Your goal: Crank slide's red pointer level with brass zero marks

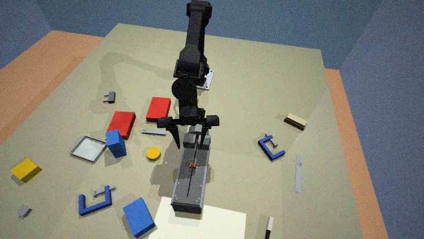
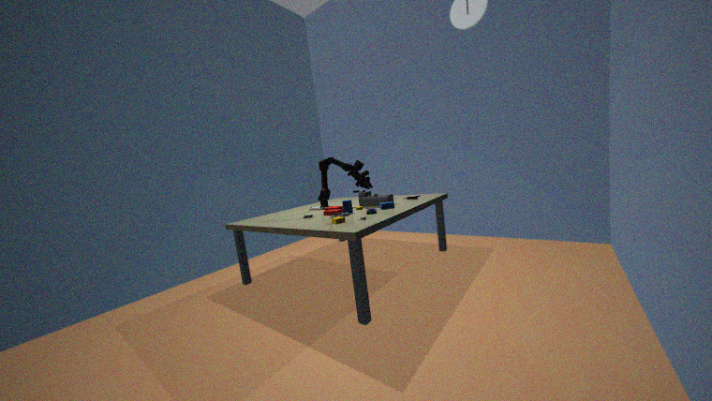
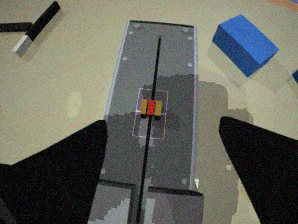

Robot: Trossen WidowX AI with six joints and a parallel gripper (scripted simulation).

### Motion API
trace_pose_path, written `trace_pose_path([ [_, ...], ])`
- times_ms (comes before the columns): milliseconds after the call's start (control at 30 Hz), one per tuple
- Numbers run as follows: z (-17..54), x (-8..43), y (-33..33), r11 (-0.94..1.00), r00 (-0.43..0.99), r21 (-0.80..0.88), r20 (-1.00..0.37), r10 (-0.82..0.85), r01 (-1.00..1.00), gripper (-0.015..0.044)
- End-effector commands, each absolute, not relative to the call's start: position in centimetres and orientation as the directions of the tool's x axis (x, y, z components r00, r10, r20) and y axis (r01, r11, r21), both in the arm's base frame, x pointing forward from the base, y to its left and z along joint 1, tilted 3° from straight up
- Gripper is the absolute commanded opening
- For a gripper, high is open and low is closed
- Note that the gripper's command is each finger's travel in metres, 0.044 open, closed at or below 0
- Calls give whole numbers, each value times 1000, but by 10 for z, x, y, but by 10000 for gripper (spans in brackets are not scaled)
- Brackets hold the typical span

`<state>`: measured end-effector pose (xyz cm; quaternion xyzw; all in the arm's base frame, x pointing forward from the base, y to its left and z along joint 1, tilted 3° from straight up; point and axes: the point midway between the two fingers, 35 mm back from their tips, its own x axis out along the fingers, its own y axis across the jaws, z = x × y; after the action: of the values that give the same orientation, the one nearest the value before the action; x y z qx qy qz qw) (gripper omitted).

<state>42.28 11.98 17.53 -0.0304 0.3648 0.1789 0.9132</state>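
The grey machine [image 1: 183, 190] [image 2: 377, 200] [image 3: 175, 65] has a long slot. Its red pointer [image 1: 192, 165] [image 3: 151, 107] sits in a thin white outline between two brass marks, left [image 3: 143, 106] and right [image 3: 158, 108], and looks about level with them; a tiny offset cannot be ruled out. My gripper [image 1: 190, 148] [image 2: 370, 186] [image 3: 164, 125] is open with nothing between its fingers. It hangs above the machine's arm-side end, near a raised grey block [image 1: 191, 140]. The crank and its handle cannot be made out clearly; the gripper partly covers that end.
Left of the machine are a yellow disc [image 1: 153, 153], an upright blue block [image 1: 115, 142], two red blocks and a tray. A blue block [image 1: 138, 216] [image 3: 245, 45] lies near the machine's far end. A blue clamp [image 1: 270, 148] lies to the right.
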Motion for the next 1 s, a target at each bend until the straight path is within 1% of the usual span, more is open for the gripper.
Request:
trace_pose_path([
  [0,175,423,120,934,670,74,-677,304,-348,420],
  [33,175,423,120,934,670,74,-677,304,-348,440],
  [67,175,423,120,934,670,74,-677,304,-348,440],
  [633,175,423,120,934,670,74,-677,304,-348,0],
  [967,175,423,120,934,670,75,-677,304,-349,0],
])
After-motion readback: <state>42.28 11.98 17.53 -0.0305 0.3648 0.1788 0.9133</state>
